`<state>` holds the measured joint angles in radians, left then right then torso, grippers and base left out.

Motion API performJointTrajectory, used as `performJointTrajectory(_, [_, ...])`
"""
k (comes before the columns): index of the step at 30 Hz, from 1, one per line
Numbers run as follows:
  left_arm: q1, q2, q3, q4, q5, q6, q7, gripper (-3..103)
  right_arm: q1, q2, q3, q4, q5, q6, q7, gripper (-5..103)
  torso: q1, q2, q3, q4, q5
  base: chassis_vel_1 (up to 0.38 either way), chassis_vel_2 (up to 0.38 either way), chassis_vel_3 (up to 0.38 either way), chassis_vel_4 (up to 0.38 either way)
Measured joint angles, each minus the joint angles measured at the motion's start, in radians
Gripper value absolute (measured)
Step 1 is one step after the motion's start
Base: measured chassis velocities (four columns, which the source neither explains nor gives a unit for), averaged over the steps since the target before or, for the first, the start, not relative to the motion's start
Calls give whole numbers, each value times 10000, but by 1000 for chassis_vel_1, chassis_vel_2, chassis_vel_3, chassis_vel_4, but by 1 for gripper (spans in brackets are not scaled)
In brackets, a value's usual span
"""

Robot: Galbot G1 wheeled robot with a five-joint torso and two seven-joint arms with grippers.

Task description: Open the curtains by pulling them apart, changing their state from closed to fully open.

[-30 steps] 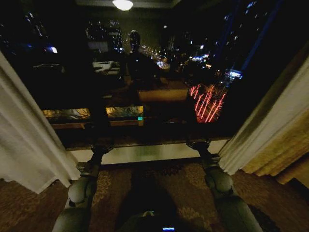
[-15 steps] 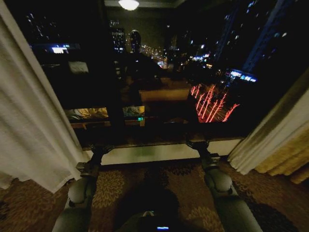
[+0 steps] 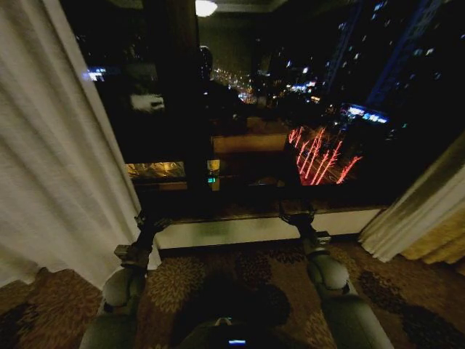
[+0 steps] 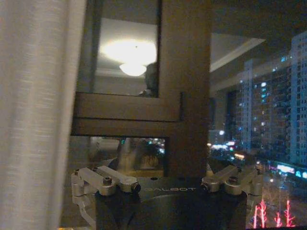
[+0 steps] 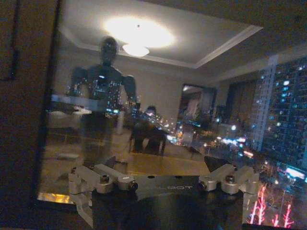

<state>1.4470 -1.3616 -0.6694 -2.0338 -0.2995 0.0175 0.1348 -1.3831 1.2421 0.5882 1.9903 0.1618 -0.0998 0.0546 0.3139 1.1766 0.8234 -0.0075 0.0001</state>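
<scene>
The curtains stand parted. The left sheer cream panel (image 3: pixel 51 145) hangs large at the left, and its pleats show close in the left wrist view (image 4: pixel 33 115). Far off at the right edge hangs the right sheer panel (image 3: pixel 418 214). Between them is dark window glass (image 3: pixel 290 109) with city lights. My left gripper (image 3: pixel 149 222) is held out low toward the sill, just beside the left panel's edge, open and holding nothing (image 4: pixel 165 187). My right gripper (image 3: pixel 298 214) points at the glass, also open and holding nothing (image 5: pixel 163 184).
A dark window post (image 3: pixel 174 87) rises ahead of the left arm (image 4: pixel 184 86). A pale sill (image 3: pixel 232 231) runs below the glass. A golden-yellow drape (image 3: pixel 445 243) hangs behind the right panel. Patterned carpet (image 3: pixel 218 276) lies underfoot. My reflection (image 5: pixel 103 76) shows in the glass.
The curtains and window post have shifted right but the far lights have not, so the camera has moved left. The left panel now looms larger and the right panel sits nearer the edge. Both arms keep their pose.
</scene>
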Motion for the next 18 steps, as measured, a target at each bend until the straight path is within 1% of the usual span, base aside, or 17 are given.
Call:
performJointTrajectory(7, [32, -24, 1, -37, 19, -1, 0, 100, -31, 37, -24, 67, -16, 10, -7, 100, 1, 1, 0, 0, -4, 232, 236, -228, -233])
performJointTrajectory(12, [39, -36, 2, -37, 27, -3, 0, 100, -72, 59, -82, 105, -38, 14, -18, 100, 0, 0, 0, 0, 2, 243, 225, -230, -225])
performJointTrajectory(16, [48, -33, -9, -32, 43, -4, 0, 100, -78, 75, -117, 108, -49, 14, -21, 100, 1, 0, 0, 0, -4, 211, 232, -227, -218])
performJointTrajectory(18, [32, -19, -12, -15, 59, -5, 0, 100, -83, 79, -165, 98, -48, 14, -29, 100, 0, 0, 0, 0, 1, 237, 243, -249, -243])
